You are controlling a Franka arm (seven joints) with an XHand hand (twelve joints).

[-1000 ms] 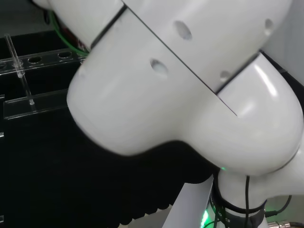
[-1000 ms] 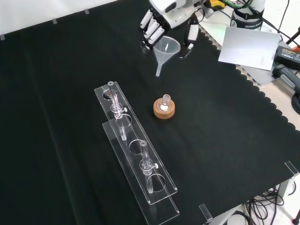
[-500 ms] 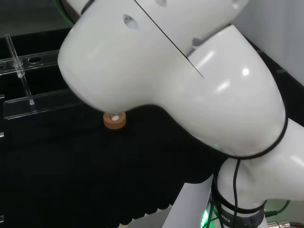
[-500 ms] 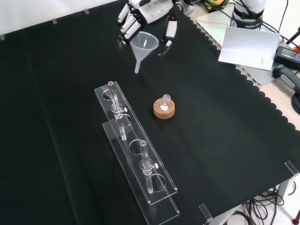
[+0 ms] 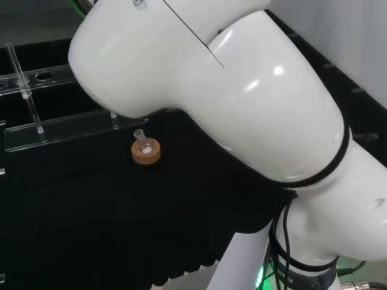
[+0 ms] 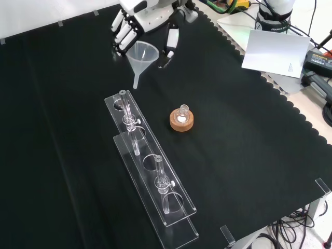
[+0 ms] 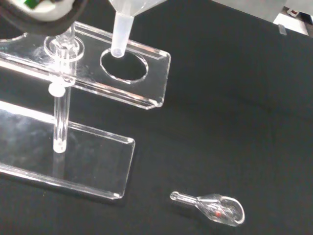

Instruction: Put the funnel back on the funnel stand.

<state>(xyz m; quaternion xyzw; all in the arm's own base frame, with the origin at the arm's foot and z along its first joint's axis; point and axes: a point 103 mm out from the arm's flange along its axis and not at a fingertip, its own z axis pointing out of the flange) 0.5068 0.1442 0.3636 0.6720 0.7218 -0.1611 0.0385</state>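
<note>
In the front view the hand [image 6: 142, 21] comes in from the top, its fingers and thumb curled round the bowl of a clear funnel [image 6: 141, 56]. The funnel hangs upright above the cloth, its stem pointing down just beyond the far end of the clear acrylic funnel stand [image 6: 150, 166]. In the wrist view the funnel's stem [image 7: 120, 34] hangs over a round hole [image 7: 123, 65] in the stand's top plate [image 7: 151, 93], its tip above the hole's edge. The stand [image 5: 54, 130] also lies at the left of the head view.
A small flask on a cork ring [image 6: 181, 120] stands to the right of the stand in the front view; the cork ring [image 5: 146, 151] sits mid-cloth in the head view. A small glass bulb [image 7: 215, 209] lies on the cloth. White paper [image 6: 275, 52] and cables sit off the cloth's scalloped edge.
The hand has carried the funnel leftward in the front view, from above the flask to the stand's far end. The arm's links have swung aside in the head view, uncovering the cork ring.
</note>
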